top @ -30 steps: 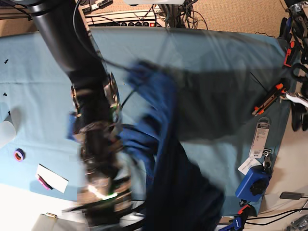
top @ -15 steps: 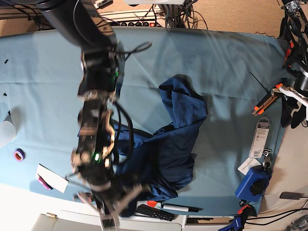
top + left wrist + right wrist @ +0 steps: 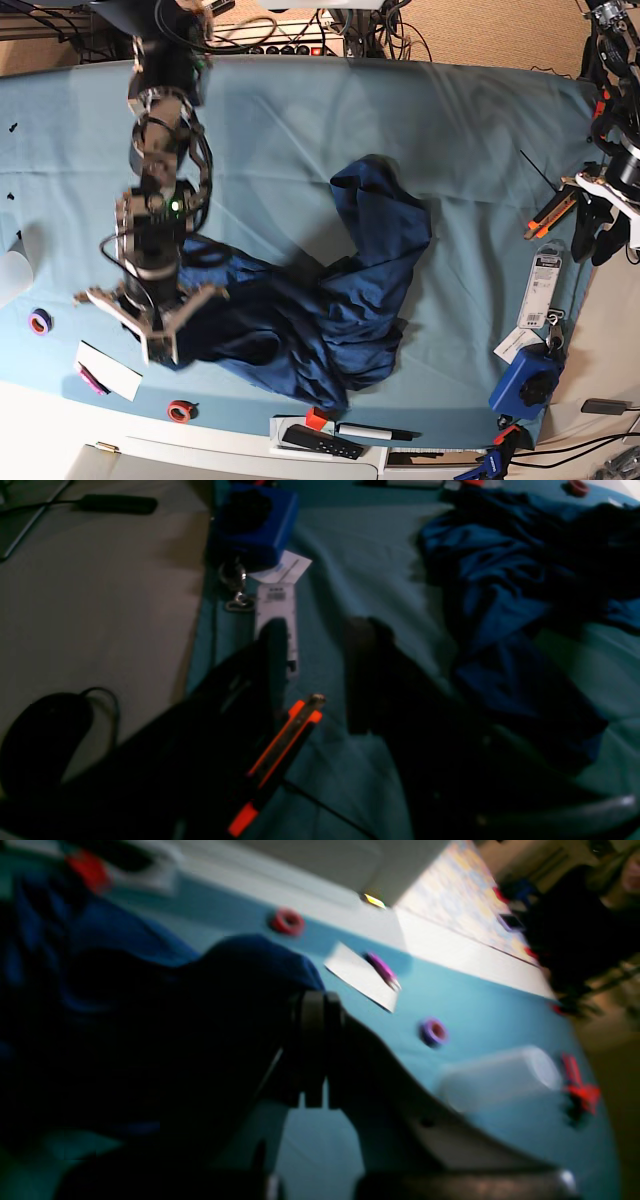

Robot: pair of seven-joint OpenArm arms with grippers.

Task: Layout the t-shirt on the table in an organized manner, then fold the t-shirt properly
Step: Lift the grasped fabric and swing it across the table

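In the left wrist view, the left tool (image 3: 317,675) is seen with its jaws standing apart and nothing between them, hovering over the teal surface (image 3: 360,565) near an orange utility knife (image 3: 280,752). The t-shirt (image 3: 505,610) is seen bunched, well apart from this tool.

In the right wrist view, the right tool (image 3: 312,1050) is shown with its jaws pressed together, dark navy fabric of the t-shirt (image 3: 150,1005) bunched right against them; a pinch on the cloth is judged likely. A white card (image 3: 362,975) and a purple ring (image 3: 432,1031) lie beyond.

In the base view, the t-shirt (image 3: 340,290) is seen crumpled at the middle of the surface (image 3: 470,120), one edge drawn toward the right tool (image 3: 150,335). For a good layout, the held edge should be pulled outward low and steadily, while the opposite edge is taken by the left tool (image 3: 600,215) so the body is stretched flat.
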